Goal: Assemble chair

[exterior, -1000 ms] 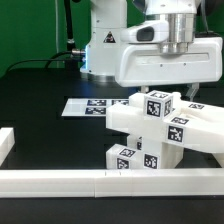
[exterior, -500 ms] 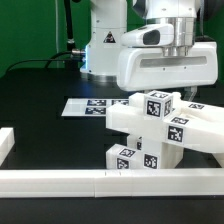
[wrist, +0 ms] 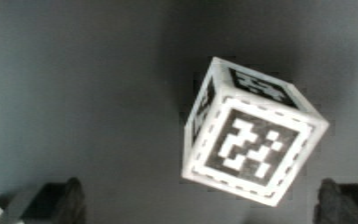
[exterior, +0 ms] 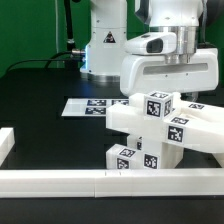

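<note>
The chair (exterior: 160, 135) stands partly put together at the exterior view's right, near the front rail: white blocky parts with black-and-white tags, a square leg end sticking up at its top. My gripper's fingers are hidden behind the chair's tagged parts in the exterior view. In the wrist view the gripper (wrist: 194, 200) is open, its two dark fingertips (wrist: 59, 200) wide apart with nothing held between them. The tagged end of a square leg (wrist: 250, 135) lies below the gripper, between the fingers' lines but apart from both.
The marker board (exterior: 88, 107) lies flat on the black table behind the chair. A long low white border rail (exterior: 70, 180) runs along the front, with a short piece (exterior: 6, 143) at the exterior view's left. The robot's base (exterior: 105, 40) stands at the back.
The arm's white body has come down a little. The chair parts have not moved. The gripper stays open.
</note>
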You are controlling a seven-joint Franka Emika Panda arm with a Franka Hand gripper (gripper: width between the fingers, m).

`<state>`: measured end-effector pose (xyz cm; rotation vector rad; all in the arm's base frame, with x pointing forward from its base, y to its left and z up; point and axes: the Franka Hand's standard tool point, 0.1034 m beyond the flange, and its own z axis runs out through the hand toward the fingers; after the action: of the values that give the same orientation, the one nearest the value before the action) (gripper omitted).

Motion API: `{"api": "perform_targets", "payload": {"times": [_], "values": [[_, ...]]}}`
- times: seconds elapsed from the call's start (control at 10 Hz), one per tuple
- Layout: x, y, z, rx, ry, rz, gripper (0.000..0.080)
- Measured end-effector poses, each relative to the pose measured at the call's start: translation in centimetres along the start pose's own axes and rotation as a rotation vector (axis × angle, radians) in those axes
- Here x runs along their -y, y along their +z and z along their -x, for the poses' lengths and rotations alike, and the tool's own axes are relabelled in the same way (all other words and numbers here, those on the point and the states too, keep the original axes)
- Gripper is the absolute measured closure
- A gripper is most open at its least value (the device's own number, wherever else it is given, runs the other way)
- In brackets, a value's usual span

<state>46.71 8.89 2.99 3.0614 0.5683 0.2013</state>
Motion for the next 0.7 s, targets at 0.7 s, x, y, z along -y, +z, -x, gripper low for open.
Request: {"api": "perform_targets", "payload": {"times": [0.7], "values": [[0.6,-0.6,-1.5,0.107,0.031,-0.048,0.0150]]}}
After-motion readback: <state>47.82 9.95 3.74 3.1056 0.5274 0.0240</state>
